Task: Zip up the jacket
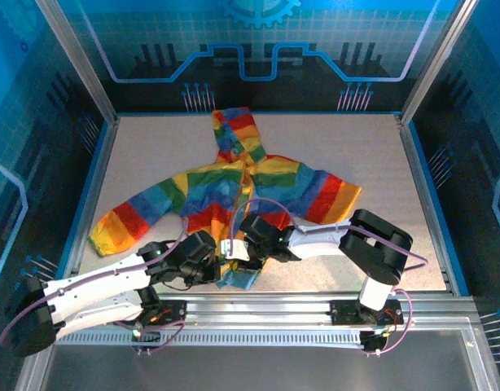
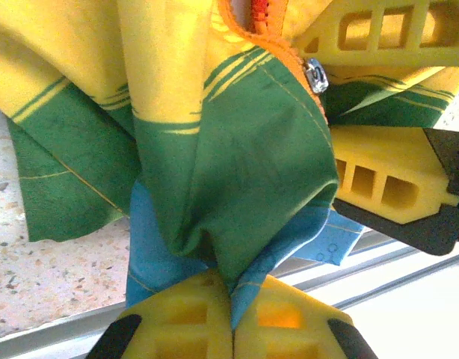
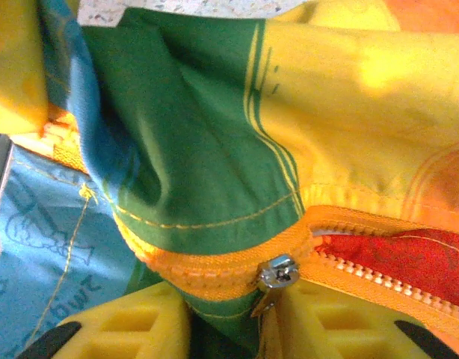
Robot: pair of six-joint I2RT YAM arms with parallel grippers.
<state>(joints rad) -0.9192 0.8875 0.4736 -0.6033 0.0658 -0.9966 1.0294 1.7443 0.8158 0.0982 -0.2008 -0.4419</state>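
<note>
The rainbow-striped jacket (image 1: 234, 183) lies flat on the table, hood toward the back, its orange zipper (image 1: 244, 191) parted up the front. My left gripper (image 1: 220, 267) (image 2: 232, 307) is shut on the blue and green bottom hem (image 2: 214, 194), pinched between its yellow fingers. My right gripper (image 1: 246, 244) (image 3: 233, 318) sits just above the hem at the zipper's lower end. Its yellow fingers (image 3: 342, 321) stand apart, with the silver zipper slider (image 3: 278, 273) (image 2: 315, 75) and bunched green cloth between them. The pull tab hangs against the right-hand finger. Above the slider the teeth are parted over red cloth (image 3: 409, 262).
The speckled tabletop (image 1: 356, 147) is walled by a metal frame and blue panels. A metal rail (image 1: 315, 305) runs along the near edge, just under the hem. Both sleeves spread left (image 1: 124, 220) and right (image 1: 335, 195).
</note>
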